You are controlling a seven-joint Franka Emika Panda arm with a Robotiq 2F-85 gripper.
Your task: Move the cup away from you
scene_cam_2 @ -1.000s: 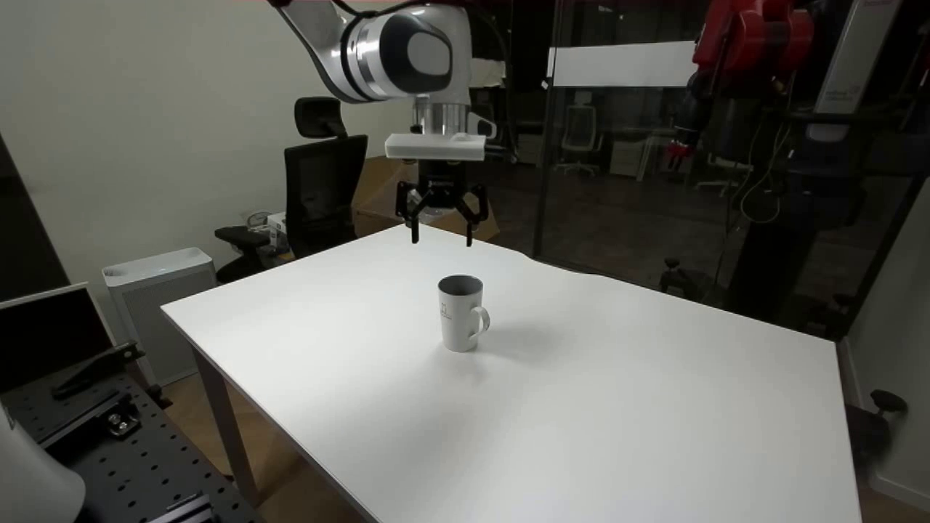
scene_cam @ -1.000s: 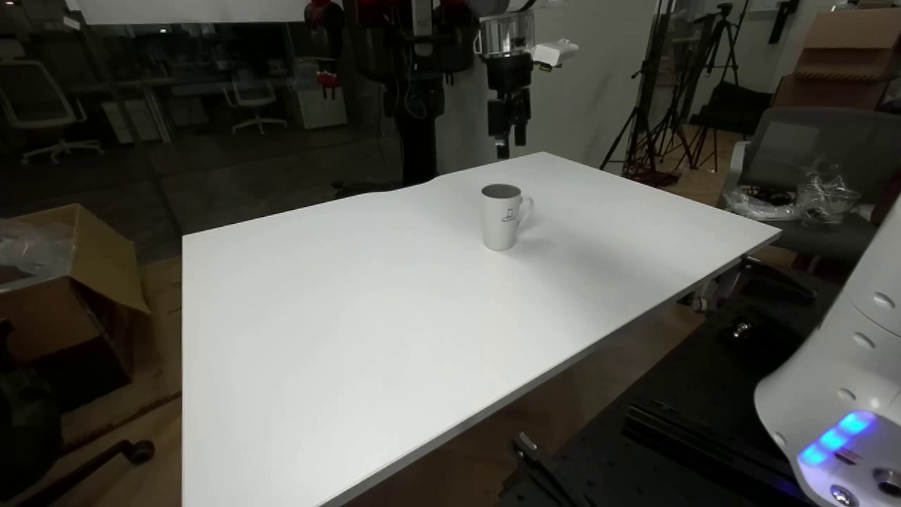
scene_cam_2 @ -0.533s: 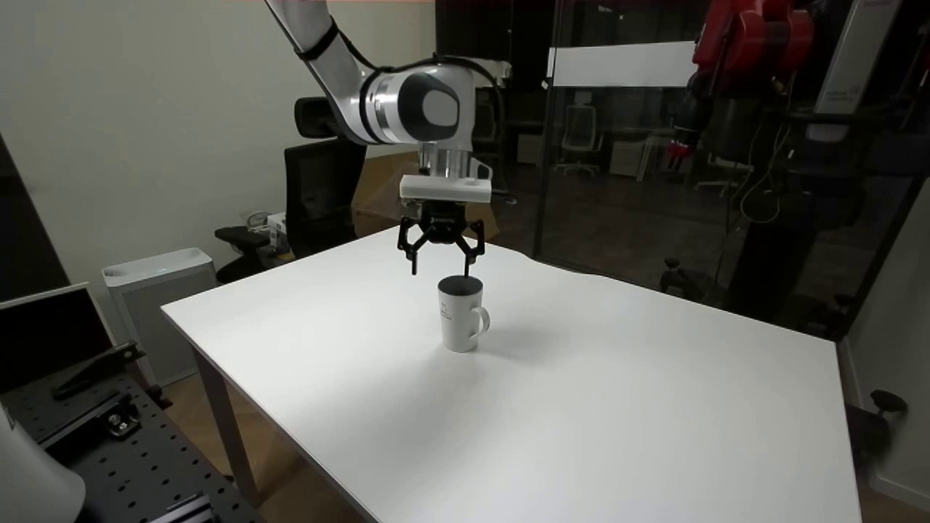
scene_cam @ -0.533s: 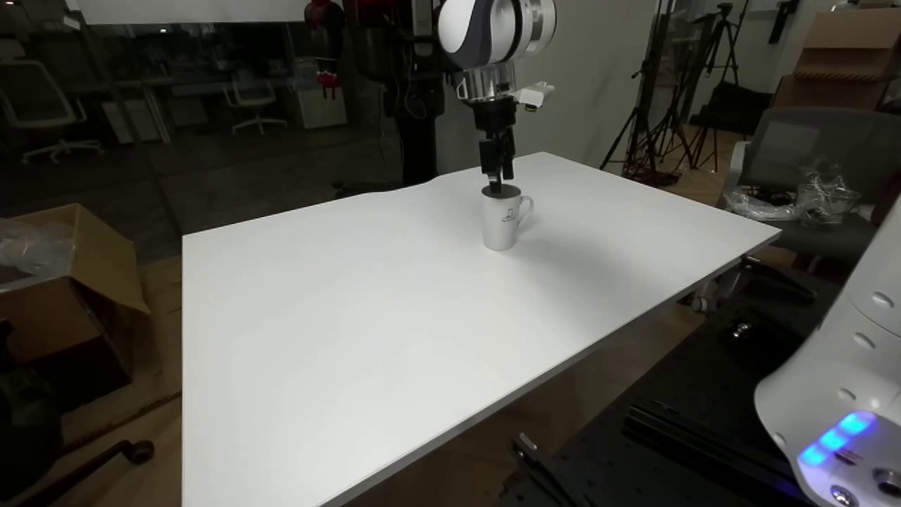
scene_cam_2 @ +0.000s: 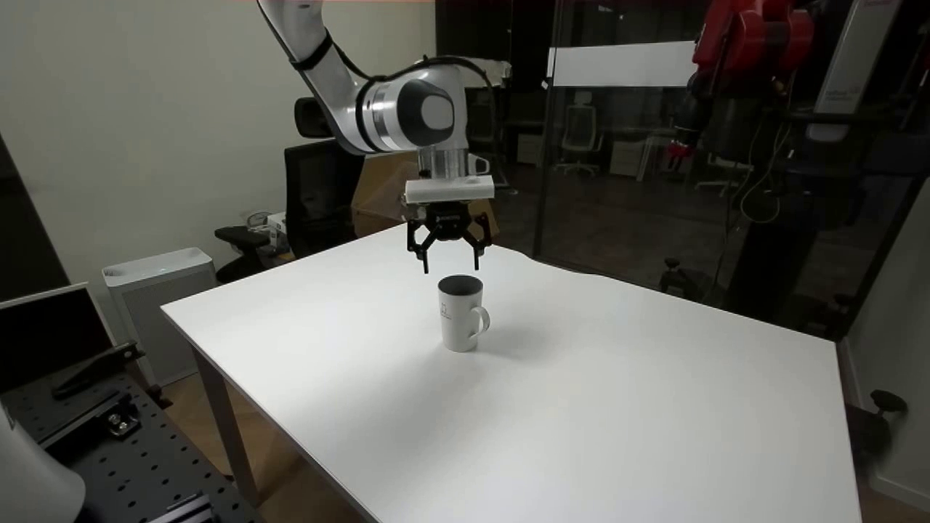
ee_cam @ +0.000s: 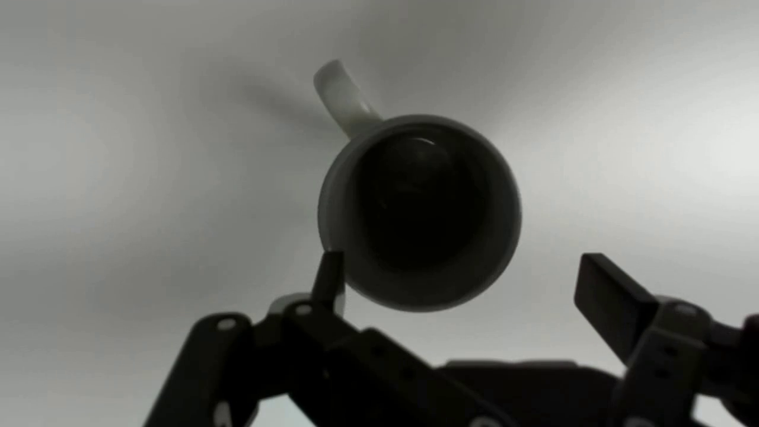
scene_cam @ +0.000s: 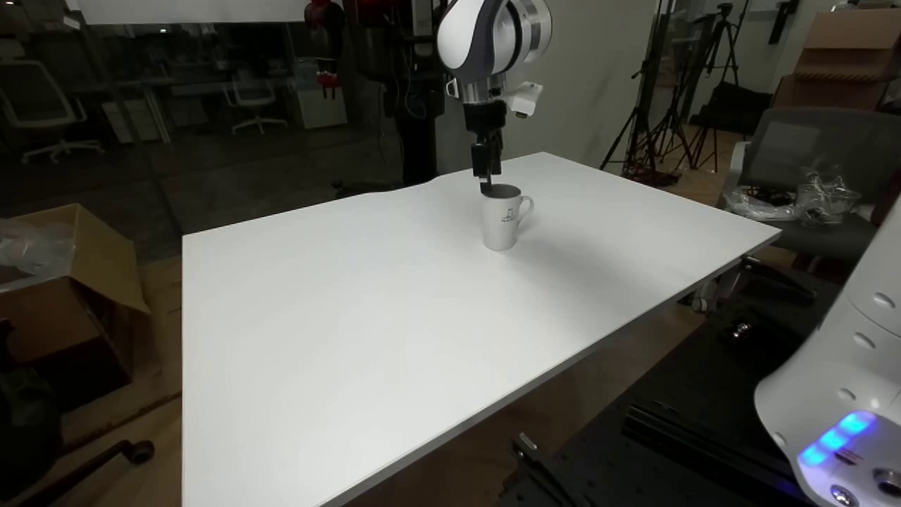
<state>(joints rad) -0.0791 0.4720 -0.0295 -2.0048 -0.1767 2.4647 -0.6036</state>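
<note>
Your arm (scene_cam_2: 392, 112) reaches in from eleven o'clock in an exterior view, bends at the joint, and the silvery wrist (scene_cam_2: 444, 163) points down to six. Below it hangs your gripper (scene_cam_2: 452, 270), fingers (ee_cam: 616, 305) well apart: in the wrist view one tip's at seven o'clock, its partner at four!

The pale grey, tapering cylindrical mug (scene_cam_2: 454, 330) is dark-printed outside, darker grey inside. The two-fingered, hinged gripper (scene_cam_2: 451, 270) is black; the broad, flat table (scene_cam_2: 617, 407) is white. Past one long table edge, a flat, perforated dark grey board (scene_cam_2: 138, 465) is patterned with black dots.
</note>
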